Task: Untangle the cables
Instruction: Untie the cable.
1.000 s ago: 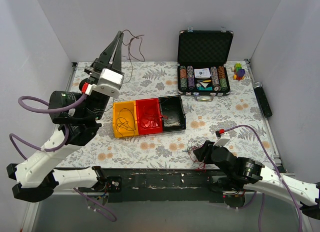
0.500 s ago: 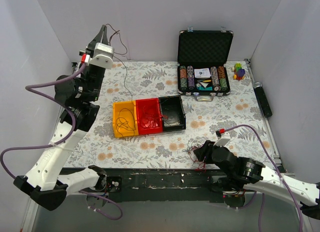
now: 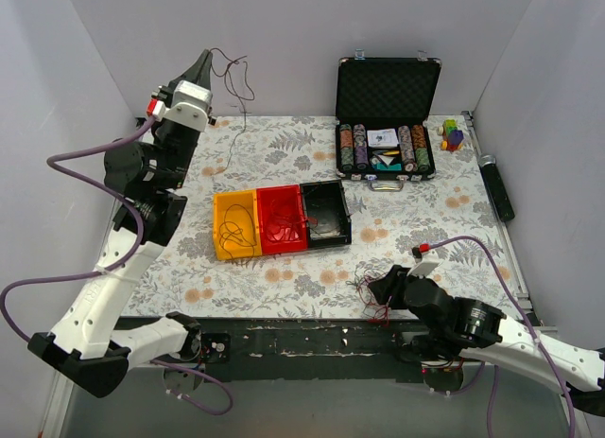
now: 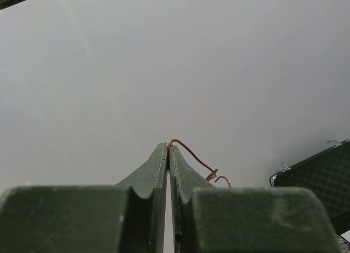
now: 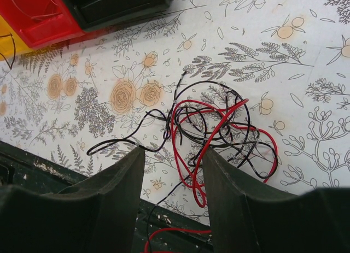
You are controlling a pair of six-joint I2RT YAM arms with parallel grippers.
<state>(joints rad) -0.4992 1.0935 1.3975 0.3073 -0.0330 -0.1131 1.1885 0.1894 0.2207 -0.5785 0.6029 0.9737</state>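
Note:
My left gripper (image 3: 204, 63) is raised high at the back left, near the wall. It is shut on a thin dark red cable (image 3: 243, 88) that dangles down toward the table; in the left wrist view the cable (image 4: 192, 157) curls out from the pinched fingertips (image 4: 168, 149). A tangle of red and black cables (image 5: 219, 127) lies on the flowered cloth by the table's front edge (image 3: 367, 296). My right gripper (image 5: 174, 154) hovers open just over the near side of the tangle, touching nothing.
A tray with yellow (image 3: 236, 225), red (image 3: 282, 220) and black (image 3: 324, 211) compartments sits mid-table, with wires in the yellow and red ones. An open poker chip case (image 3: 386, 126), coloured blocks (image 3: 453, 133) and a black cylinder (image 3: 497, 187) stand at the back right.
The left arm has lowered a little and swung toward the back left corner, carrying the dark red cable with it. The right gripper has stayed over the tangle.

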